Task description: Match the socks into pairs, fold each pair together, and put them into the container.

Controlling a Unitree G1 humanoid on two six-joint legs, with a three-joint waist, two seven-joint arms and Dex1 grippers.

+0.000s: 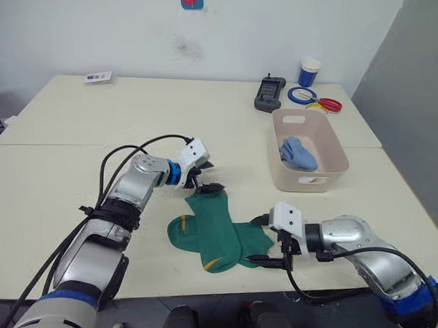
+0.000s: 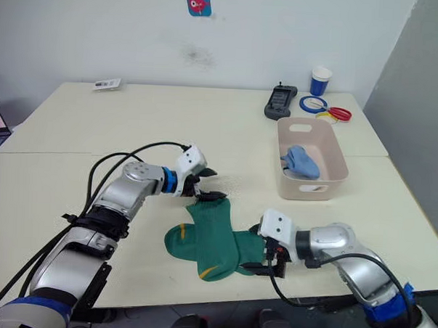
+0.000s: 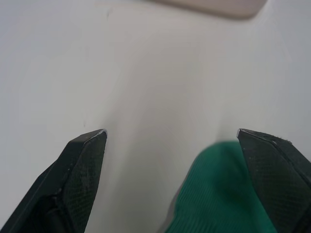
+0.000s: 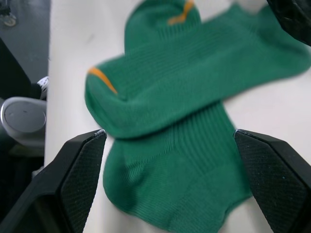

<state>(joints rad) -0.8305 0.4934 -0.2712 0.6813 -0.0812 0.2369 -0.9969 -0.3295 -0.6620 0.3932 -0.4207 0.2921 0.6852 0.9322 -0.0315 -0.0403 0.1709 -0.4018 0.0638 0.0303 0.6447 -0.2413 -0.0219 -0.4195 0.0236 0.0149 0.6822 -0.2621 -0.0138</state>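
Right gripper (image 1: pixel 265 242) spread wide at near end of crossed green socks (image 1: pixel 217 233) on table (image 1: pixel 73 165). Left gripper (image 1: pixel 206 176) spread wide at far cuff. Blue socks (image 1: pixel 299 153) seen in container (image 1: pixel 328 151) beyond.

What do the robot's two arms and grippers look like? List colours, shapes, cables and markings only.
Both arms are silver-grey rounded metal segments with black joints, blue bands and loose black cables. The left gripper and right gripper each have a white boxy wrist block with small dark dots and two black wedge-shaped fingers with a fine cross-hatched texture.
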